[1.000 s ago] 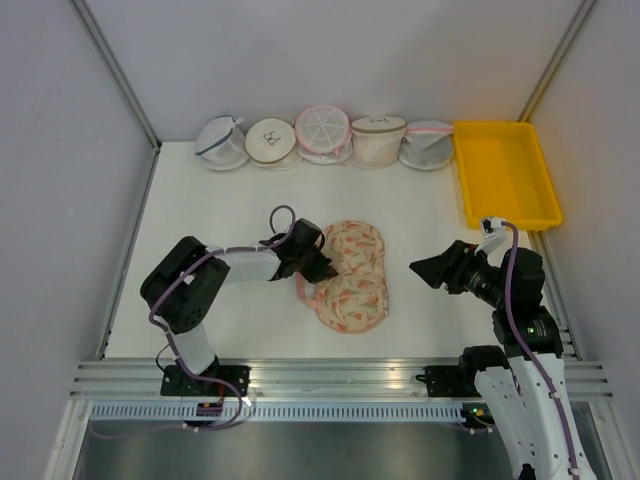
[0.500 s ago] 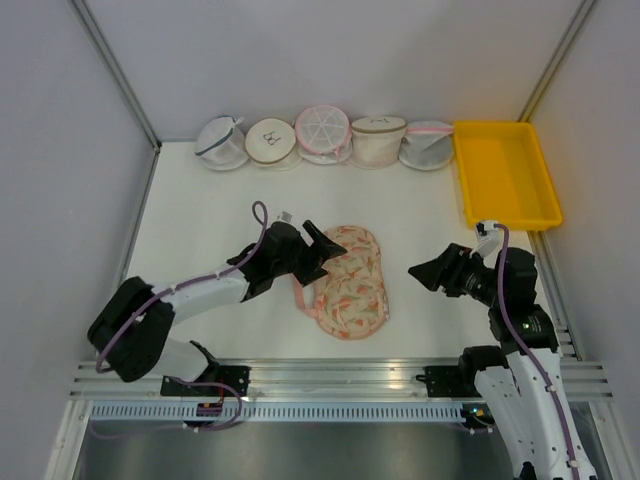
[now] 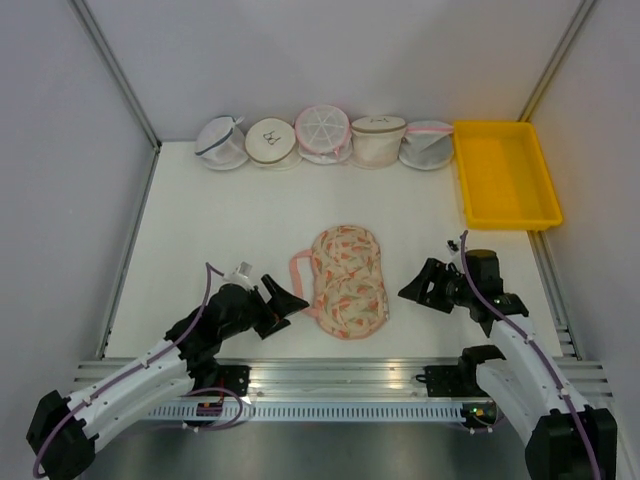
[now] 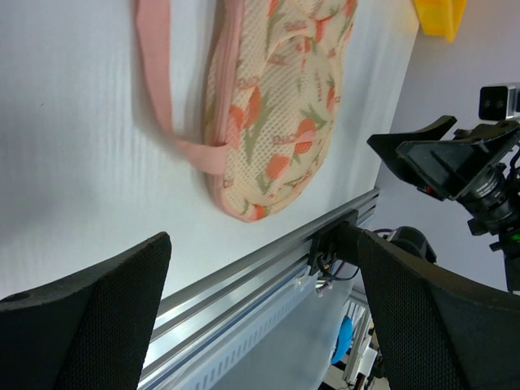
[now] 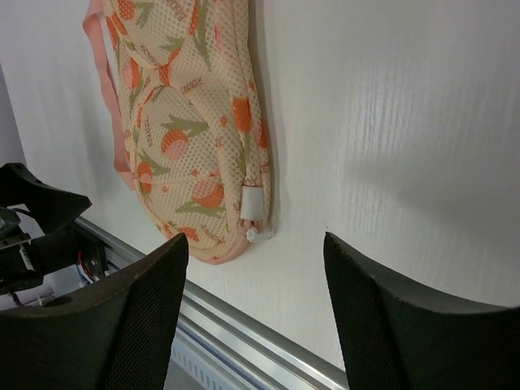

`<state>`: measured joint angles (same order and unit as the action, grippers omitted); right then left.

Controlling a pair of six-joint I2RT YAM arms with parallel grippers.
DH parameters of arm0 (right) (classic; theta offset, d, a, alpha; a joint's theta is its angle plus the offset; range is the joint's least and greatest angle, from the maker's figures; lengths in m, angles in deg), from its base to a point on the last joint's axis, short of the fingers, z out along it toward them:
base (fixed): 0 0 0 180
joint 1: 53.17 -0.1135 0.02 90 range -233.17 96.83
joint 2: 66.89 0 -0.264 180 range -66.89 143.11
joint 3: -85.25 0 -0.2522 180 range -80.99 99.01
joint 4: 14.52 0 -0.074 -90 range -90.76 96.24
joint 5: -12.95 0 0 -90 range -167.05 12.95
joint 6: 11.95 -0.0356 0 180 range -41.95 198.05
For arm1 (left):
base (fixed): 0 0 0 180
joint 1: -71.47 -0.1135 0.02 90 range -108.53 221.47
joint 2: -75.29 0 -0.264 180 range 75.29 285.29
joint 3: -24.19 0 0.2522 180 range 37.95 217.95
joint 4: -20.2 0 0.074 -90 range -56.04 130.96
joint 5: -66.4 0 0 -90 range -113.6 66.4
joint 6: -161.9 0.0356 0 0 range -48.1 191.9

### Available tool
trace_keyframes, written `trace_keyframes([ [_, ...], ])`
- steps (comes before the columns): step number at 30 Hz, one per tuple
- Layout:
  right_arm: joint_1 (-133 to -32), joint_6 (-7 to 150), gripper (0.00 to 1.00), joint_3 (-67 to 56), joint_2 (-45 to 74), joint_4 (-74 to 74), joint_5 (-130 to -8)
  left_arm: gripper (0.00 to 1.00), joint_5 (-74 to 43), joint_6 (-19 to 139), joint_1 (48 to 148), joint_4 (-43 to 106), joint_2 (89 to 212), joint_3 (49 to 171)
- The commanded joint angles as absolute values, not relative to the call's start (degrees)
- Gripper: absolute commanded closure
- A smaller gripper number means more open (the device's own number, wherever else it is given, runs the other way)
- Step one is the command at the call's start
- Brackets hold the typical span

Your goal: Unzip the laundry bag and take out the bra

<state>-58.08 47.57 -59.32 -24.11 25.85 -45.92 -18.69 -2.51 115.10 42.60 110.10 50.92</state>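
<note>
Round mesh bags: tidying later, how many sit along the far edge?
5 in one row: leftmost, second, pink-rimmed middle, fourth, fifth beside the yellow tray. None looks hidden.

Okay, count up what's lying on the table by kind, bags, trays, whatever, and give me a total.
round bags, back row: 5
patterned laundry bag: 1
yellow tray: 1
Total: 7

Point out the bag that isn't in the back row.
The oval orange-print laundry bag, lying alone mid-table; the five round bags line the back edge.
</note>
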Motion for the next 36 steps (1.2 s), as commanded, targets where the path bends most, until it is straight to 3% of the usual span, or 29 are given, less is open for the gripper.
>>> trace_keyframes([
  [1, -61.51, 44.74, 0.26, -59.80, -20.85, 16.49, -48.13, 0.00, -17.01, -5.35, 115.50, 44.42, 105.27, 47.80],
  [8, -70.04, 40.70, 0.23, -59.28, -5.49, 4.09, -54.02, 0.00, -15.52, -6.06, 115.59, 44.50, 107.36, 48.32],
  [13, -77.16, 39.03, 0.24, -58.13, -0.19, 2.41, -66.22, 0.01, -15.16, -7.64, 115.85, 45.21, 106.85, 47.53],
  [19, -81.91, 34.64, 0.27, -59.89, 6.84, -7.25, -66.16, 0.00, -15.60, -8.96, 115.94, 46.87, 103.24, 45.77],
  [20, -83.04, 34.20, 0.30, -59.98, 8.94, -8.30, -65.63, 0.00, -15.60, -9.04, 116.03, 47.14, 102.98, 45.69],
  [23, -84.54, 32.79, 0.48, -59.81, 12.89, -12.09, -64.23, 0.00, -15.69, -9.40, 116.03, 47.93, 102.10, 45.51],
  [24, -84.72, 32.61, 0.73, -59.63, 13.70, -13.40, -63.96, 0.00, -15.78, -9.57, 116.03, 48.02, 101.75, 45.51],
  [26, -85.42, 31.91, 1.00, -59.28, 15.19, -13.94, -63.78, 0.00, -15.78, -9.75, 116.03, 48.46, 101.48, 45.51],
  [36, -86.13, 23.85, 1.00, -57.78, 6.24, -19.99, -56.16, 0.00, -14.56, -10.44, 116.03, 46.62, 99.02, 46.56],
])
